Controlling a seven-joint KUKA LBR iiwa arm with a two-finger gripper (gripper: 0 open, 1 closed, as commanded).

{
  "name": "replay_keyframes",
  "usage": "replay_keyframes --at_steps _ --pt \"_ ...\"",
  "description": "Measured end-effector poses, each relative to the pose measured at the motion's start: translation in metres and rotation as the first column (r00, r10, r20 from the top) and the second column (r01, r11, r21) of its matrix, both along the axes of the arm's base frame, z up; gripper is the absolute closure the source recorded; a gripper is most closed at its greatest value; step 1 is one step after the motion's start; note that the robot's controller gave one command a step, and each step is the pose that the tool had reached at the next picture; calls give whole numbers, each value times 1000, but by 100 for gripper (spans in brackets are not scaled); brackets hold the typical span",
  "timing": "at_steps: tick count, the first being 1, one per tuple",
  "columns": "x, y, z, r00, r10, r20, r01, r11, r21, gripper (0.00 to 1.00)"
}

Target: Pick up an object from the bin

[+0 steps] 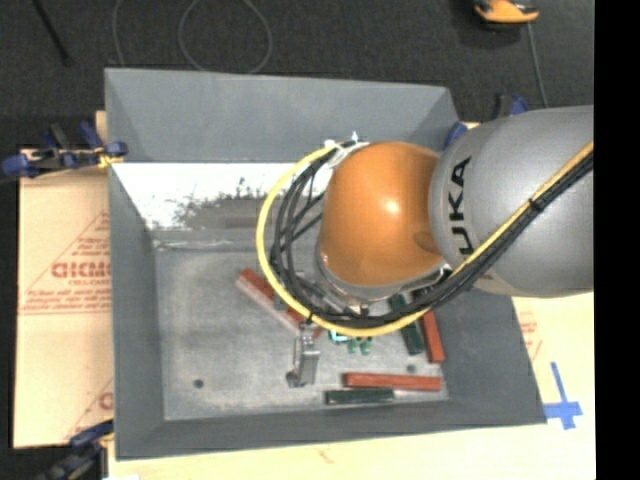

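Arm: reaches in from the right, its orange cover over the middle of the grey bin.
Gripper: the gripper is low over the bin floor, about midway between left and right and toward the near wall.
Jaws: I cannot tell whether they are spread or pressed together; nothing can be seen pinched between them.
Nearest thing: a reddish-brown stick lies slantwise just up and left of the gripper; whether they touch cannot be told.
Other things: a red bar and a dark green bar lie flat near the front wall, to the gripper's right; a red and green pair lies by the arm.
Done: the descent to floor level, by the look of it.
Left: closing on one thing, most likely the stick, and lifting it clear; everything visible lies on the floor.
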State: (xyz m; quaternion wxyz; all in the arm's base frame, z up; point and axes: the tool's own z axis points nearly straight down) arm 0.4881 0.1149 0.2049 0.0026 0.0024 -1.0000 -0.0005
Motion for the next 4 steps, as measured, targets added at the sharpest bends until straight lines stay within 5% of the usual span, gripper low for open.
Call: replay_keyframes --at_steps 1,2,3,4 --pt "69 -62 -115 999 51 5 -51 999 -3 0" --pt "115 -75 -134 991 -133 10 133 991 1 0" --pt "115 -74 -134 991 -134 10 134 991 2 100" --pt "69 -79 -25 987 -157 14 157 988 2 100"
